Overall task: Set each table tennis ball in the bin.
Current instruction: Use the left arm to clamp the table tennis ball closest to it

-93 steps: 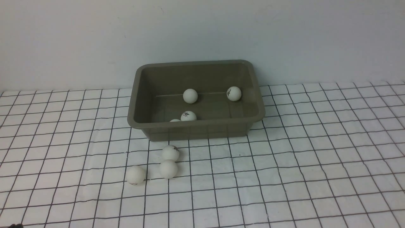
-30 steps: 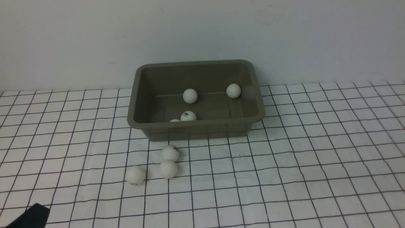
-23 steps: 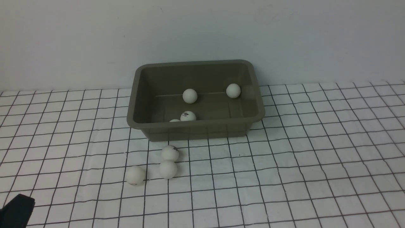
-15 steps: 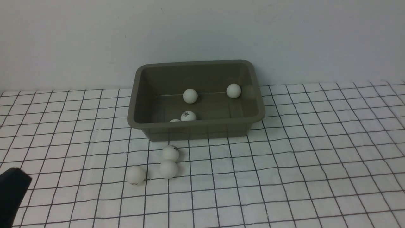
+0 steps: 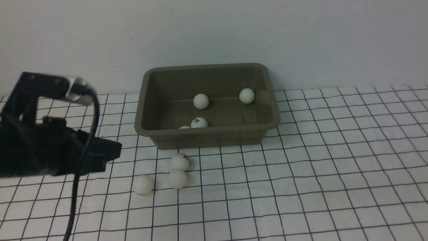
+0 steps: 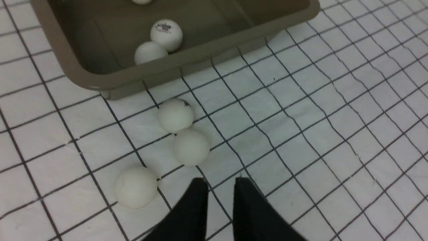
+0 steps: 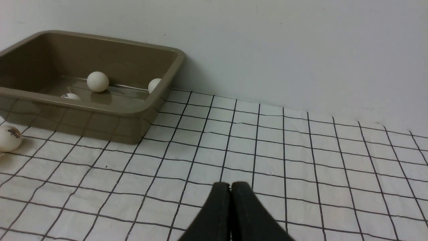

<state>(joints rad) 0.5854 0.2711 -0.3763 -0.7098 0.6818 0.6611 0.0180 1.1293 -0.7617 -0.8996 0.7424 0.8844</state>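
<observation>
- The left tool (image 6: 219,188) is hanging well above the tabletop (image 5: 334,167). Its two black fingers (image 6: 197,204) are standing only a tiny bit apart. It is holding nothing and touching nothing.
- The left arm (image 5: 50,150) is now filling the left side of the front view. A second ago only a small black corner was peeking in at the bottom left.
- The right tool (image 7: 230,189) is pressing its fingers tight together on nothing, high over the tabletop's checked cover, off to the right of the bin (image 5: 207,135).
- The bin is sitting at the back by the wall (image 5: 214,33), just where it was before.
- Four balls are lying inside it: the middle ball (image 5: 201,101), the corner ball (image 5: 246,95), the stamped ball (image 5: 199,122) and the peeking ball (image 5: 184,127), which is mostly hiding behind the front rim.
- The corner ball was showing a dark mark three seconds ago. Now it is showing a plain white side.
- Three balls are waiting on the tabletop in front of the bin, in the same spots as before: the spotted ball (image 5: 180,161), the plain ball (image 5: 177,178) right against it, and the lone ball (image 5: 143,184) a little apart.
- The left tool is pointing near the plain ball and the lone ball, not reaching either.
- Dark print is showing on the stamped ball and the spotted ball, but it is too small to read.
</observation>
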